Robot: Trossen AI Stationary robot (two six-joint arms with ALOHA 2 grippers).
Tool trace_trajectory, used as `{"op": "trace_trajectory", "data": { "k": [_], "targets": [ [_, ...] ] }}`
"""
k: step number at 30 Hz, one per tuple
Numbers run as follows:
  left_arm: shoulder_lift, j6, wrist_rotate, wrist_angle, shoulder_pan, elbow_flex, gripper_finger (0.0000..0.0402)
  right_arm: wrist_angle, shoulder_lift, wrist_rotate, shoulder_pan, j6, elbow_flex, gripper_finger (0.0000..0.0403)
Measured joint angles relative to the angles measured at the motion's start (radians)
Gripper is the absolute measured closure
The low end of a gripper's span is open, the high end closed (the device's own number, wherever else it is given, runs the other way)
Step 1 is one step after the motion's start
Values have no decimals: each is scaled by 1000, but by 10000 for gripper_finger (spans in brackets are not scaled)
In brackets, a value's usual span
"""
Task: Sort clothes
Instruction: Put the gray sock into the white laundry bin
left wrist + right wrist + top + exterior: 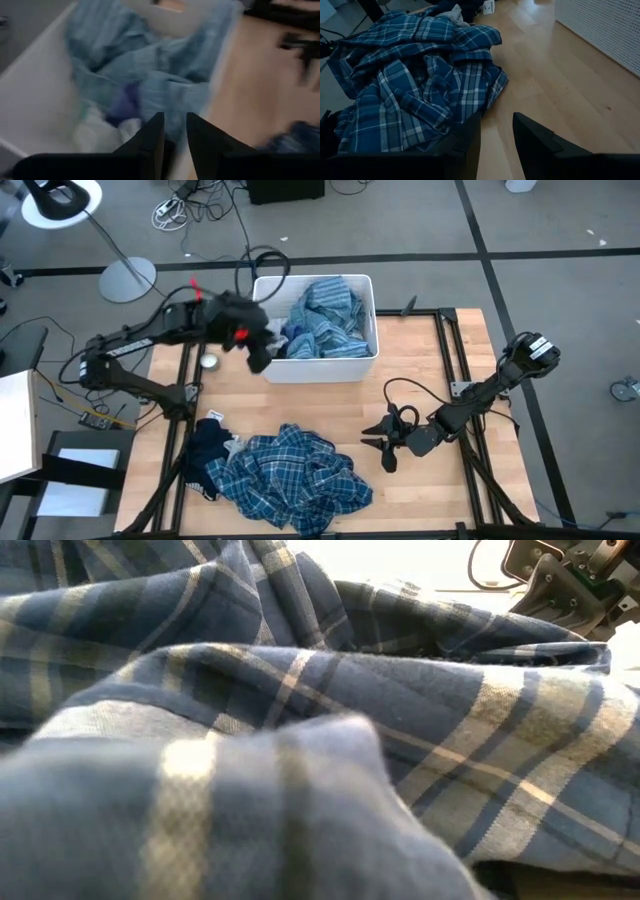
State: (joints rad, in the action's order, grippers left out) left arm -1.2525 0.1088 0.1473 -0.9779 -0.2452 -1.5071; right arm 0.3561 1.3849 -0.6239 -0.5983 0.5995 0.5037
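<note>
While the light wooden table point(420, 370) carries everything shown, the white rectangular plastic bin point(320, 368) at its far edge serves here as the landmark. Nearest the camera side of the table, well apart from the bin, lies the crumpled blue-and-white plaid shirt point(290, 480); it fills the low view point(300, 720) and spreads across the right wrist view point(415, 85). Touching the plaid shirt on its left, on the side toward the bin's left end, is a smaller dark navy garment point(205, 448) with a pale patch at its neck. Inside the bin, a heap of blue-grey striped fabric point(330, 315) lies below the rim; the left wrist view shows the same pale striped cloth point(165, 75) with a small patch of darker blue cloth point(125, 102) beneath it.

The left gripper point(258, 352) hangs over the bin's left front corner; its two dark fingers point(152, 135) stand narrowly parted and hold nothing. The right gripper point(385, 442) rests low above bare table, in front of the bin's right end and just beside the plaid shirt's right edge, its fingers point(530, 135) spread and empty. A small round metallic object point(209, 361) sits on the table just left of the bin.
</note>
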Motion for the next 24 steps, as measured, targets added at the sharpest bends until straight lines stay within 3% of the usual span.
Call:
{"op": "trace_trajectory", "data": {
  "k": [6,13,18,24],
  "targets": [
    [138,177,66,1,187,133,314,-3,0,0,0,-1,0,288],
    [298,541,178,6,443,425,314,-7,0,0,0,-1,0,288],
    [307,782,181,4,595,588,314,-8,0,-1,1,-1,0,288],
    [284,997,119,20,724,696,314,-8,0,-1,1,-1,0,288]
  ]
}}
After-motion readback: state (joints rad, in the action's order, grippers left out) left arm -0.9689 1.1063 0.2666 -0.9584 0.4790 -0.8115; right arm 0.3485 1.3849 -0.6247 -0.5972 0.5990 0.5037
